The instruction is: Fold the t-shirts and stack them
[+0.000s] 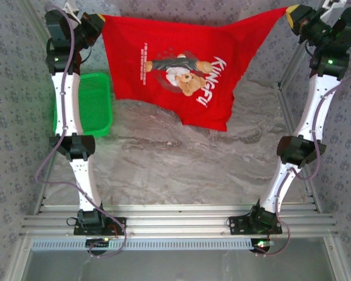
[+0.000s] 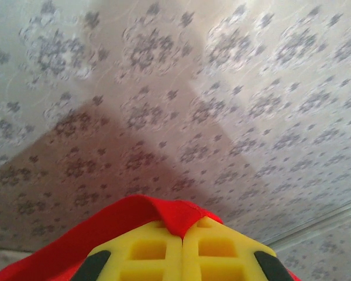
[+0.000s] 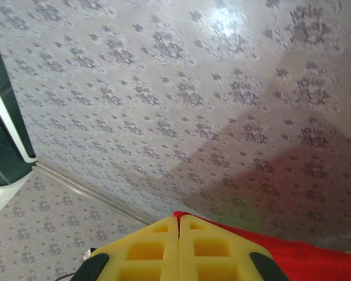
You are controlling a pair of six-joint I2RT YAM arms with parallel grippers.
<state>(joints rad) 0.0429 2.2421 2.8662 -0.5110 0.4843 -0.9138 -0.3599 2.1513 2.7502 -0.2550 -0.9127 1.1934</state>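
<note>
Spreading, the step in hand: by the pose, the shirt is being stretched open ahead of any fold; no fold is made yet.
Worktop (image 1: 181,164): marbled grey, bare in front of the arms, with room to lay cloth down.
T-shirt (image 1: 164,64): red, held up at the far side and stretched between the two arms, print facing the overhead camera. Its lower edge sags to a corner on the right; I cannot tell whether that corner touches the worktop.
Basket (image 1: 96,105): green mesh, beside the left arm, just left of the shirt.
Bear print (image 1: 184,73): mid-chest, lying slantwise.
Left end effector (image 1: 99,24): clenched on the shirt's upper left corner.
Right end effector (image 1: 289,14): clenched on the upper right corner, the cloth drawn to a point.
Next move: it likely calls for lowering both arms together under even tension, so the shirt lands flat.
Views: overhead gives the whole span and the sag. The wrist views add the pinch itself, with left pads (image 2: 146,249) and right pads (image 3: 210,246) pressed together and red cloth caught at their tips.
</note>
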